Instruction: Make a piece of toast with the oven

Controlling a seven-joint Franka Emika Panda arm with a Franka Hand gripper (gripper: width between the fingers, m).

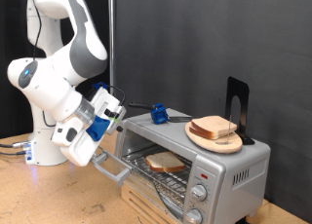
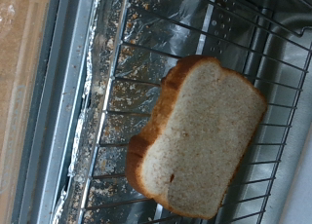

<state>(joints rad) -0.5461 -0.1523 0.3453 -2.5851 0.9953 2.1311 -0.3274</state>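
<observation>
Exterior view: gripper (image 1: 113, 120) hovering at oven (image 1: 185, 158) mouth, finger state impossible to tell; piece of toast (image 1: 164, 163) lying inside on wire rack. Wrist view: piece of toast (image 2: 203, 136) flat on wire rack (image 2: 117, 107), no fingers showing.

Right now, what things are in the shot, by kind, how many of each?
Bread slices: 3, one on the oven rack, two on the wooden plate
Toaster oven: 1
Wooden plate: 1
Black bookend-like stand: 1
Blue object: 1
Robot tool: 1
Total: 8
</observation>
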